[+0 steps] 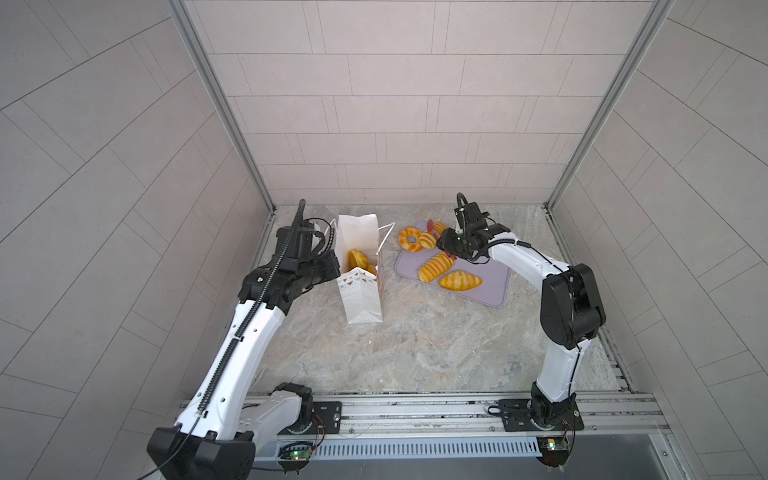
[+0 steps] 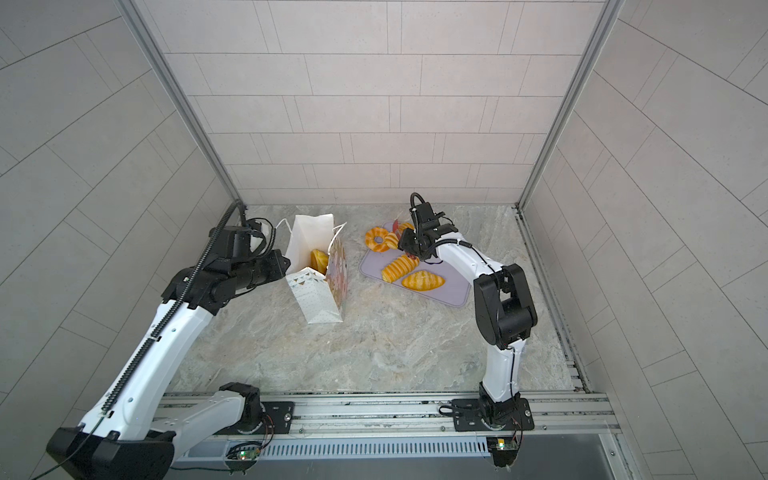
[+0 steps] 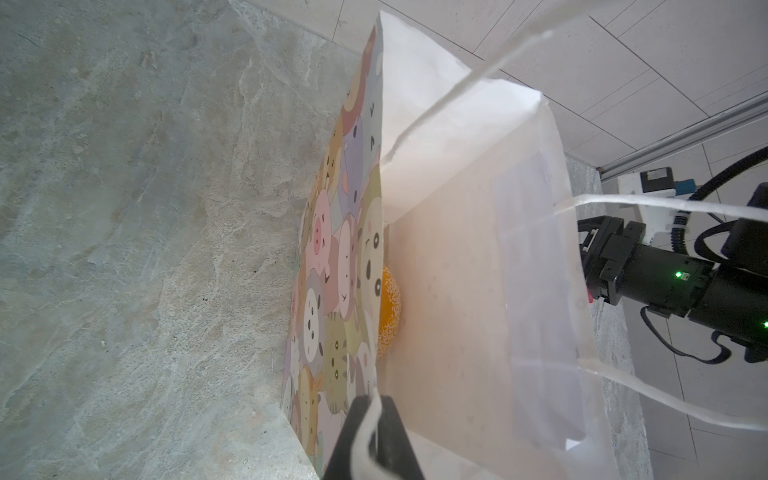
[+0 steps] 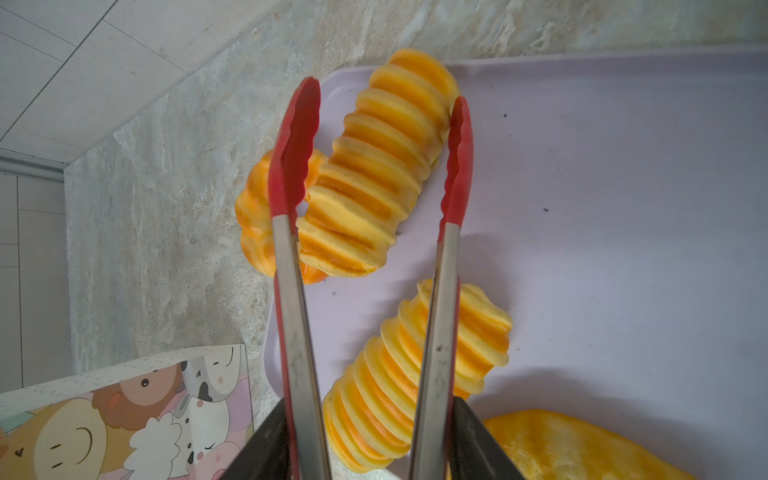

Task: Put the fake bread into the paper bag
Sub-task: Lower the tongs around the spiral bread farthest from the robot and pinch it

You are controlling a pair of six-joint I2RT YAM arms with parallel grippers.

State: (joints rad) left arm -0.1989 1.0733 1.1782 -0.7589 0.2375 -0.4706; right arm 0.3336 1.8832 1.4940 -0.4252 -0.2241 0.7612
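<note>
Right tool (image 4: pixel 370 449) on tongs (image 4: pixel 291 291) astride loaf (image 4: pixel 374 166)

I am seeing the lilac tray (image 1: pixel 496 291) lying flat toward one o'clock on the marble tabletop (image 1: pixel 415 353), with the red-tipped tongs (image 4: pixel 293 266) hanging over it, their tips standing apart.

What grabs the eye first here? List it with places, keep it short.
The glossy orange fake bread on the lilac tray, right of centre, stands out. The right gripper holds red-tipped tongs whose tips straddle a striped loaf. On the left, the left gripper pinches the paper bag, which holds pastries inside.
</note>
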